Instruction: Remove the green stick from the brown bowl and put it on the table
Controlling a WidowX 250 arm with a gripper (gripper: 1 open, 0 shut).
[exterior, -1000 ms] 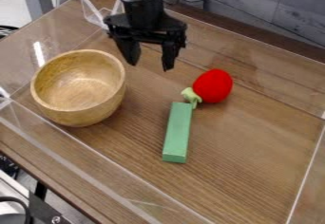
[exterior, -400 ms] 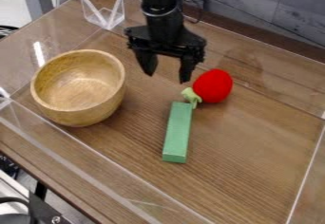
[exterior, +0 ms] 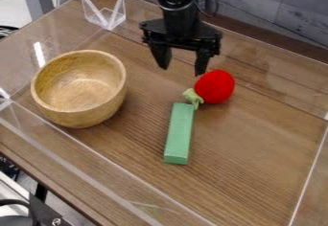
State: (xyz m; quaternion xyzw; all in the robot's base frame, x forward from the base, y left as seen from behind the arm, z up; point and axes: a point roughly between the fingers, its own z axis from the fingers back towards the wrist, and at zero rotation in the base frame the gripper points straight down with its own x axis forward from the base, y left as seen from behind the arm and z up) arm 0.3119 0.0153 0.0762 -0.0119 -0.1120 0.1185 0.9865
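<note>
We find the green stick point(exterior: 179, 133) lying flat on the table point(exterior: 256, 163), its long axis running toward the front edge, well apart from the brown bowl point(exterior: 80, 87), which sits to its left with nothing inside. The stick's far end is just beside the small stem of a red strawberry toy point(exterior: 214, 85) (whether the two touch we cannot tell). Above and behind the strawberry we see the gripper point(exterior: 179, 61) pointing steeply down, its dark fingers spread wide and gripping nothing. Low clear acrylic walls point(exterior: 312, 177) edge the tabletop.
</note>
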